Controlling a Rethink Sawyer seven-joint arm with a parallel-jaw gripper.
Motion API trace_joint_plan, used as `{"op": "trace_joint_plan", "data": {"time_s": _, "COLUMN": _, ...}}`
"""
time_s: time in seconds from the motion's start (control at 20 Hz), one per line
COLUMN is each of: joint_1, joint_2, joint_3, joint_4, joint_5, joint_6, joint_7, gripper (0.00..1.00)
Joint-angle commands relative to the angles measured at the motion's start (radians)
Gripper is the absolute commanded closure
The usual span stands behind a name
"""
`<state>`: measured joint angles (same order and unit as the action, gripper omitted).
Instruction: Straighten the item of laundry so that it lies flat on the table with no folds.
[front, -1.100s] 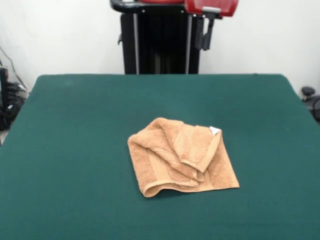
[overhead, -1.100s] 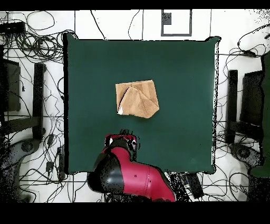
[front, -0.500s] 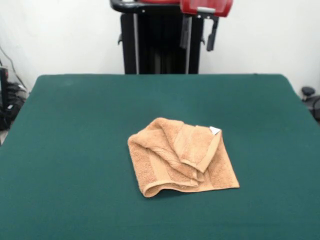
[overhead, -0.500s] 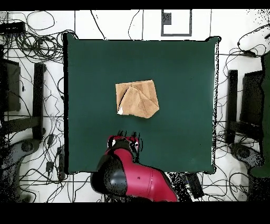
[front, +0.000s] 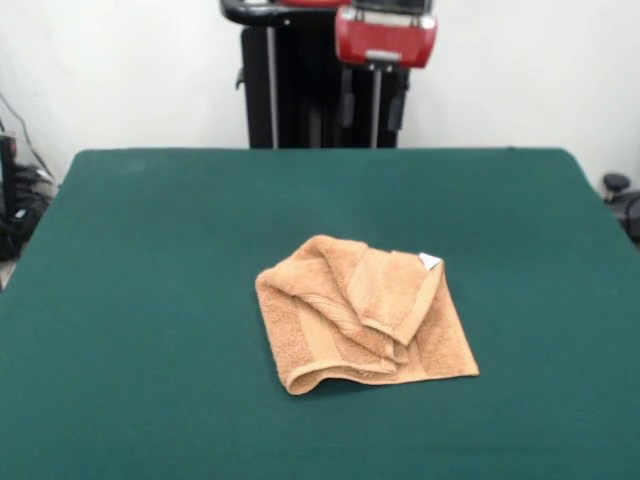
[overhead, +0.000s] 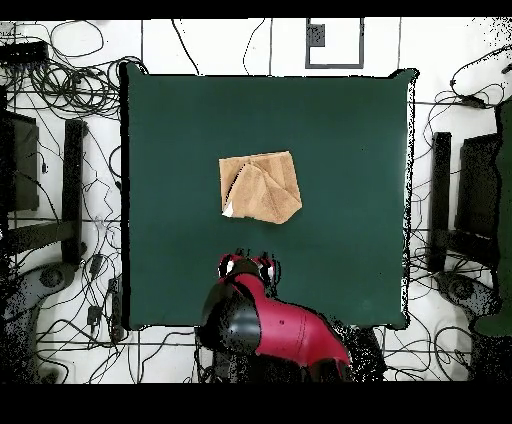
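The rumpled orange-tan terry towel (front: 362, 315) lies mid-table on the dark green felt table (front: 150, 300); the empty black end effector (front: 371, 108) hangs spread, well apart; soft, light cloth, probably best pinched at the folded-over corner beside the white tag (front: 430, 261).

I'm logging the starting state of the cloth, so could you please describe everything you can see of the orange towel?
The towel is orange-tan terry, lying crumpled near the middle of the green table. One corner is folded over its centre, with a flat woven band along the flap and a small white tag showing at its far edge. Its near left edge curls up slightly. Only the table touches it; the gripper hangs apart beyond it.
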<state>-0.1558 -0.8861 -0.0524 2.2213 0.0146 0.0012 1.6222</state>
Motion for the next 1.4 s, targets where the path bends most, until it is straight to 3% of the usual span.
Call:
{"op": "trace_joint_plan", "data": {"time_s": 0.05, "joint_1": -0.024, "joint_2": 0.152, "joint_3": 0.173, "joint_4": -0.028, "joint_5": -0.008, "joint_6": -0.1, "joint_7": 0.208, "gripper": 0.0}}
{"op": "trace_joint_plan", "data": {"time_s": 0.2, "joint_1": -0.019, "joint_2": 0.168, "joint_3": 0.177, "joint_4": -0.048, "joint_5": 0.002, "joint_6": -0.102, "joint_7": 0.206, "gripper": 0.0}}
{"op": "trace_joint_plan", "data": {"time_s": 0.6, "joint_1": -0.04, "joint_2": 0.107, "joint_3": 0.213, "joint_4": -0.053, "joint_5": 0.044, "joint_6": -0.065, "joint_7": 0.23, "gripper": 0.0}}
{"op": "trace_joint_plan", "data": {"time_s": 0.85, "joint_1": 0.004, "joint_2": 0.035, "joint_3": 0.168, "joint_4": -0.05, "joint_5": 0.09, "joint_6": -0.007, "joint_7": 0.245, "gripper": 0.0}}
{"op": "trace_joint_plan", "data": {"time_s": 1.05, "joint_1": 0.072, "joint_2": -0.006, "joint_3": 0.077, "joint_4": -0.086, "joint_5": 0.11, "joint_6": 0.055, "joint_7": 0.214, "gripper": 0.0}}
{"op": "trace_joint_plan", "data": {"time_s": 1.25, "joint_1": 0.133, "joint_2": -0.104, "joint_3": 0.004, "joint_4": 0.0, "joint_5": 0.111, "joint_6": 0.154, "joint_7": 0.221, "gripper": 0.0}}
{"op": "trace_joint_plan", "data": {"time_s": 1.4, "joint_1": 0.098, "joint_2": -0.16, "joint_3": 0.034, "joint_4": 0.076, "joint_5": 0.093, "joint_6": 0.192, "joint_7": 0.208, "gripper": 0.0}}
